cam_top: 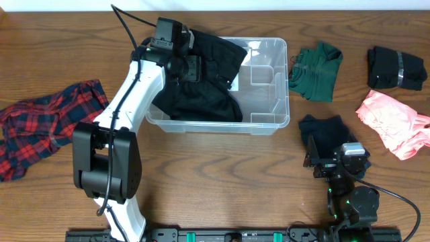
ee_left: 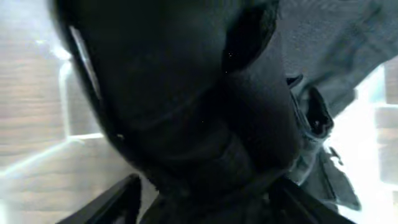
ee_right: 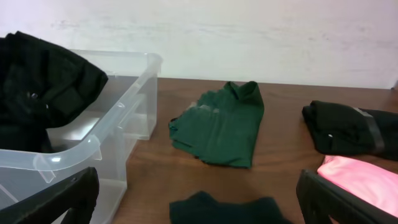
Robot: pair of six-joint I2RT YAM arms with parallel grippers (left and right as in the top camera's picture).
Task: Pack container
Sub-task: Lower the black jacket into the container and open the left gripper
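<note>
The brown wooden table [cam_top: 222, 168] carries the large clear plastic rectangular container [cam_top: 267, 125] at centre-back, and a bulky black fabric garment [cam_top: 201, 97] fills its left half. The left gripper [ee_left: 208, 186] hangs above it, jaws apart, with cloth bulging between them. The right gripper [ee_right: 198, 180] hovers over the table with its jaws spread wide and empty

Left wrist view filled by a close, blurred black garment [ee_left: 186, 112], left gripper [ee_left: 211, 200] hold on it unclear, plaid shirt [cam_top: 40, 128] cut by overhead's left edge, pink garment [ee_right: 360, 177] cropped at right wrist view's edge
</note>
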